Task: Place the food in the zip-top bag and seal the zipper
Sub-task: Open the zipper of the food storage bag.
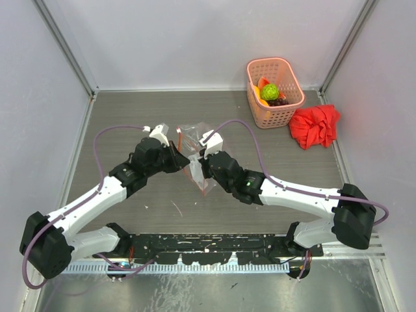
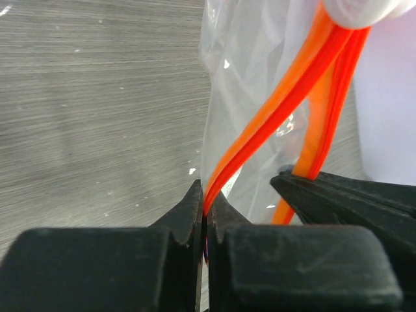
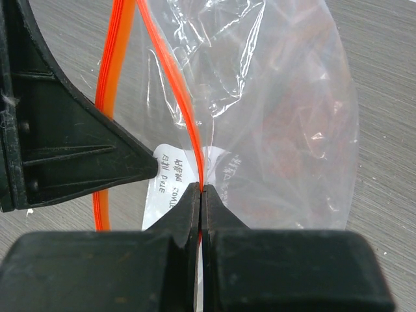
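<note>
The clear zip-top bag (image 1: pixel 194 138) hangs between my two grippers over the middle of the table, its mouth pulled apart. My left gripper (image 1: pixel 180 160) (image 2: pixel 207 203) is shut on one strip of the orange-red zipper (image 2: pixel 286 97). My right gripper (image 1: pixel 203 162) (image 3: pixel 201 190) is shut on the other zipper (image 3: pixel 174 78) strip, the bag (image 3: pixel 286 130) hanging beyond it. The bag looks empty. The food (image 1: pixel 270 91) lies in the pink basket: a lime-green ball, an orange piece, a yellow piece and dark grapes.
The pink lattice basket (image 1: pixel 275 117) stands at the back right near the wall. A crumpled red cloth (image 1: pixel 315 125) lies just right of it. Grey walls close in the table on the left, back and right.
</note>
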`<state>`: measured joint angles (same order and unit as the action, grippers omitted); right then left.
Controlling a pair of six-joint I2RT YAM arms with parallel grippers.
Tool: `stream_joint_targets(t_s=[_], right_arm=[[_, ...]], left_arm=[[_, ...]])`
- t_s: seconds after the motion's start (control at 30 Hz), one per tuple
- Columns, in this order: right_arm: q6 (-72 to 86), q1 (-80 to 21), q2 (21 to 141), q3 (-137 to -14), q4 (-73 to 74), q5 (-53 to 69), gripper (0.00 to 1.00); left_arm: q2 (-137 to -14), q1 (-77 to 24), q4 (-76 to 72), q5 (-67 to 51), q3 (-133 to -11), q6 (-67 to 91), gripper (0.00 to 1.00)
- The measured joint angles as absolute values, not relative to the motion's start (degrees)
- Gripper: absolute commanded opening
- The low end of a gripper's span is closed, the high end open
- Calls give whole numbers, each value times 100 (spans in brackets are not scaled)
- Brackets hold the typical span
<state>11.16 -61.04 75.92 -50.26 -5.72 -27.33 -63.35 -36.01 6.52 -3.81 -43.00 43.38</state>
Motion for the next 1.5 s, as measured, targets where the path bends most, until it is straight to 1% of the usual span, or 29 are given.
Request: stream_joint_targets(t_s=[0.23, 0.57, 0.7, 0.87, 0.97, 1.07, 1.17, 1.27, 1.37, 1.5], right_arm=[[1201, -6104, 7590, -5083, -554, -2707, 0], [1706, -5988, 7808, -5249, -1114, -2246, 3], [2130, -5793, 8143, -5260, -1527, -1806, 3], [2731, -5441, 8639, -5242, -2001, -1243, 3], [3033, -5306, 8853, -5137, -2180, -1057, 9], [3240, -5205, 8962, -4980, -2250, -952, 17], [3350, -5142, 8971, -4834, -2268, -873, 29], [3382, -5098, 8971, -4801, -2272, -816, 45], [3334, -5087, 8971, -4816, -2272, -768, 54], [3223, -5087, 8971, -4954, -2231, -755, 58]], left_arm=[[-6158, -3605, 1780, 75, -4952, 3791, 0], [-5752, -3612, 3916, 1262, -6593, 2613, 0], [-5819, -3612, 4668, 1625, -6971, 2305, 0], [-6285, -3612, 5103, 1715, -7148, 2150, 0], [-6759, -3612, 5229, 1695, -7148, 2165, 0], [-7190, -3612, 5297, 1647, -7148, 2231, 0], [-7365, -3612, 5297, 1470, -7148, 2333, 0], [-7369, -3616, 5240, 1256, -7148, 2423, 0], [-7435, -3638, 5137, 1090, -7148, 2493, 0], [-7651, -3669, 5089, 965, -7214, 2515, 0]])
